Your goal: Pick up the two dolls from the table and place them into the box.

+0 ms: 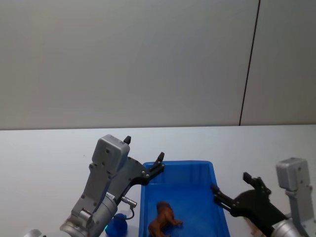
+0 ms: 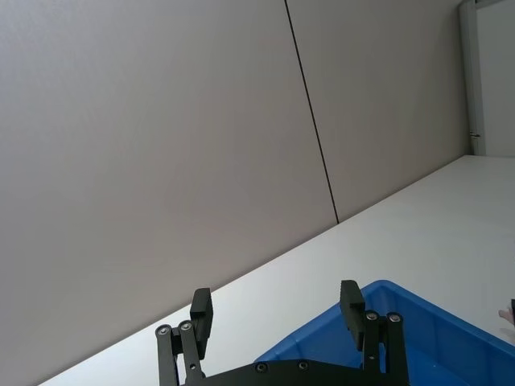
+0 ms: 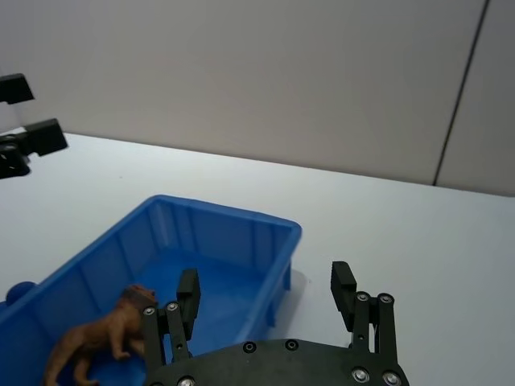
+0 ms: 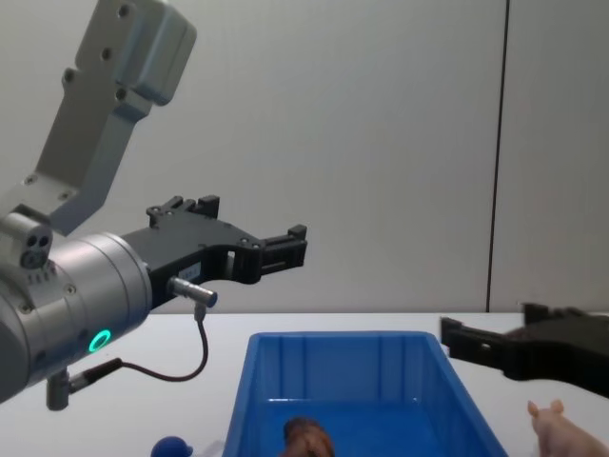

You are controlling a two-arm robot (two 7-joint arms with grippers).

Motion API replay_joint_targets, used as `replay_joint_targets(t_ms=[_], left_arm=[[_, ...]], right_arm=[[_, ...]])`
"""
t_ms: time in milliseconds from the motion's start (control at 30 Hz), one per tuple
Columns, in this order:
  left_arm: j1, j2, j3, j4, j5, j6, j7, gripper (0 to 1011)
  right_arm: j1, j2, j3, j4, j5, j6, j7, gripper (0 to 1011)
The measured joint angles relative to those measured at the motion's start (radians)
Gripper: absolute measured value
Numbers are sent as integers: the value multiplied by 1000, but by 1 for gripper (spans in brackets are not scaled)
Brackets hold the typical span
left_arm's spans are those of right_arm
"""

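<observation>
Across the white surface [image 1: 49, 148], the blue box [image 1: 187, 164] sits between the two arms. The left hand [image 1: 143, 149] hangs raised over the box's far left corner, fingers apart and holding nothing. The right hand [image 1: 230, 181] sits lower, just beside the box's right wall, fingers likewise apart and empty. The brown doll [image 1: 163, 219] lies on the box floor. The pink doll [image 4: 566, 433] lies outside the right wall, near the right hand. The blue doll [image 1: 117, 224] rests on the surface just beside the left outer wall, beneath the left arm. Hazard: a descent onto either outside doll runs close to the box wall. A finger may strike the rim, shove the box, or pinch the soft toy off-centre so that it slips during the lift.
</observation>
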Motion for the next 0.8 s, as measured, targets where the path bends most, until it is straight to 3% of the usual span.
replay_joint_targets(t_ms=[433,700,800], left_arm=[[0,0,0,0,0,0,0,1001],[0,0,0,0,0,0,0,1001],[0,0,0,0,0,0,0,1001]], right_arm=[[-76,35,20,-68,17,71,-125,1001],[-101,46,29,-66,24,99,-165,1001],[-106,48,32,-56,27,105,-173,941]])
